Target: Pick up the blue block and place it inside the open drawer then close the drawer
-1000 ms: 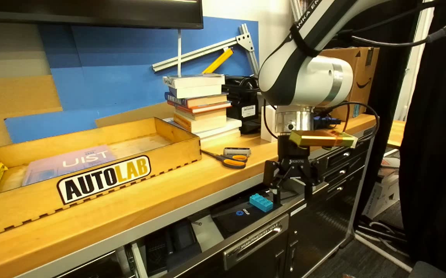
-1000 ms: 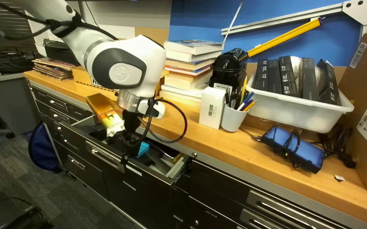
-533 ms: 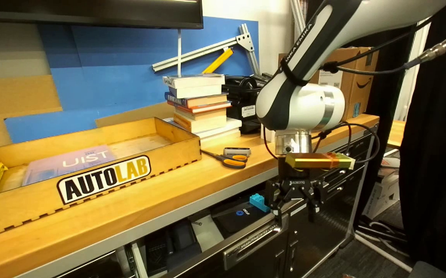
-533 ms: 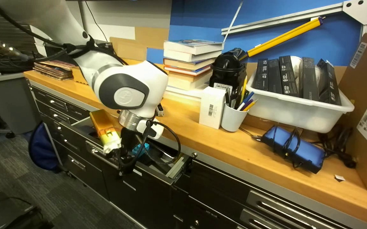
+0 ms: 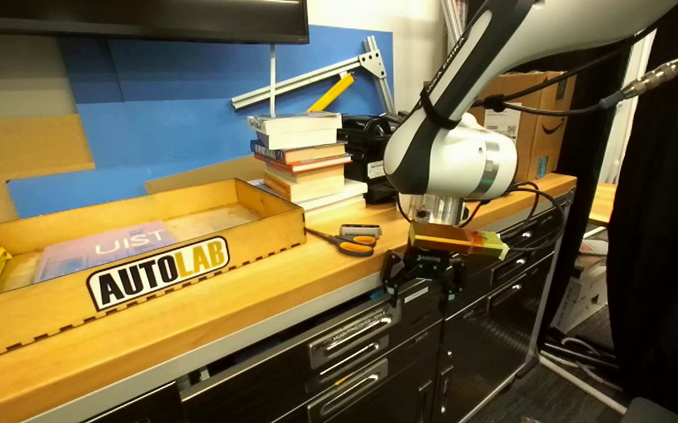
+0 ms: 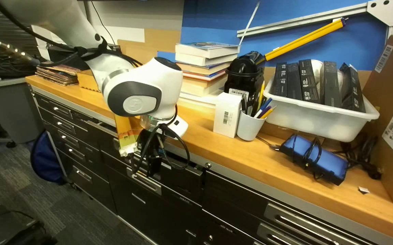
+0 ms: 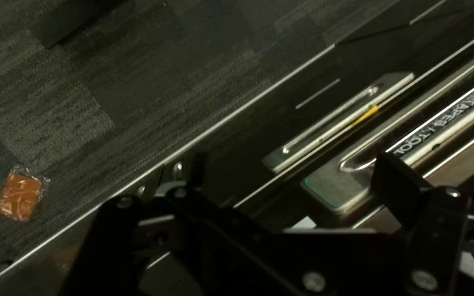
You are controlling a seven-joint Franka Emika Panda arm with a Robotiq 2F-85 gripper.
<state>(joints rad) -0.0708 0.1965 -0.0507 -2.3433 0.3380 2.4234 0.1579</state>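
While the drawer [image 5: 339,345] stands ajar, the spread gripper [image 5: 422,298] perhaps touches its front.

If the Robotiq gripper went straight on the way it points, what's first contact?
Probably the labelled bar handle of the partly open drawer: the Robotiq gripper points down, and in the wrist view one finger overlaps that handle. Depth is unclear, so it may pass in front.

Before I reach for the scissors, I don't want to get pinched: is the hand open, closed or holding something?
Hand: open, holding nothing; whether it touches the drawer I can't tell.
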